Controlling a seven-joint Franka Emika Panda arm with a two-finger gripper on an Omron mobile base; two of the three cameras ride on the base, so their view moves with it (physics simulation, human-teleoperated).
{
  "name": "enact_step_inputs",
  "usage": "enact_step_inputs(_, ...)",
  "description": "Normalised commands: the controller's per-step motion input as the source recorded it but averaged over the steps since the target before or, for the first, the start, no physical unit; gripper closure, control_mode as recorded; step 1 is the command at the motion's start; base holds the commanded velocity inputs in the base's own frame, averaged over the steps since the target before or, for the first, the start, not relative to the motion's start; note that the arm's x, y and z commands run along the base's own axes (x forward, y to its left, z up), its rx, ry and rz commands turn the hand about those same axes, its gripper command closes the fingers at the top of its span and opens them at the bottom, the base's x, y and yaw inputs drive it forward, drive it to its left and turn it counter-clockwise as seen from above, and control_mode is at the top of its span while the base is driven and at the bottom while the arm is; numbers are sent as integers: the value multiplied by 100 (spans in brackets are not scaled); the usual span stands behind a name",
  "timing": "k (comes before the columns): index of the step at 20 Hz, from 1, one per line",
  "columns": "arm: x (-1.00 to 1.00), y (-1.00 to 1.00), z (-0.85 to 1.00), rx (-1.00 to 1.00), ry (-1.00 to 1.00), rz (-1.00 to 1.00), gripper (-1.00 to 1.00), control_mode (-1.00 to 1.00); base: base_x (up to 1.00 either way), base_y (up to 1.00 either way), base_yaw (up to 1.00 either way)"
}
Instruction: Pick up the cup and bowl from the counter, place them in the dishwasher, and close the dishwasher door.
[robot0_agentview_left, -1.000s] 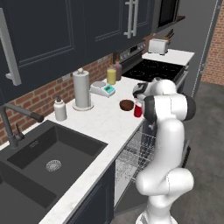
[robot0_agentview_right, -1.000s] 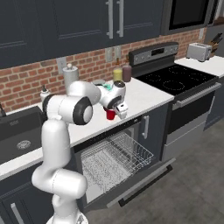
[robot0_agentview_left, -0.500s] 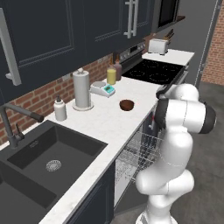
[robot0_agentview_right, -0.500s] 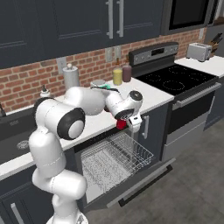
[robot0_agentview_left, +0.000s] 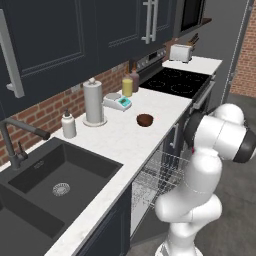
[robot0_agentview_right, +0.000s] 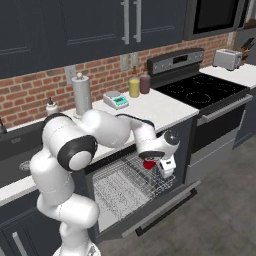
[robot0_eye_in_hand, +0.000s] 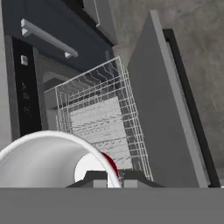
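A: Status? I read the gripper (robot0_agentview_right: 153, 165) clamped on the cup (robot0_agentview_right: 148, 164), hanging over the pulled-out rack (robot0_agentview_right: 125, 182) of the dishwasher (robot0_agentview_right: 142, 212).

B: Agreed; cup-placing step. Next I lower it straight beneath the fingers into the rack, then release. The bowl (robot0_agentview_left: 144, 120) waits on the counter (robot0_agentview_left: 115, 145), well behind the tool.

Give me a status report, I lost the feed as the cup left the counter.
Jaws shut on the cup, above the pulled-out rack. Bowl on the counter, untouched. Dishwasher door down; nothing blocking the rack.
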Motion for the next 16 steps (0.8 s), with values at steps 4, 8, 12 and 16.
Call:
enact_step_inputs(4,-7,-17,-81,14,0,0,100,-100,0,0,0)
enact_step_inputs(8,3,-1,-83,17,1,0,100,-100,0,0,0)
enact_step_inputs(12,19,0,-60,17,0,0,100,-100,0,0,0)
enact_step_inputs(16,36,6,-29,15,0,0,100,-100,0,0,0)
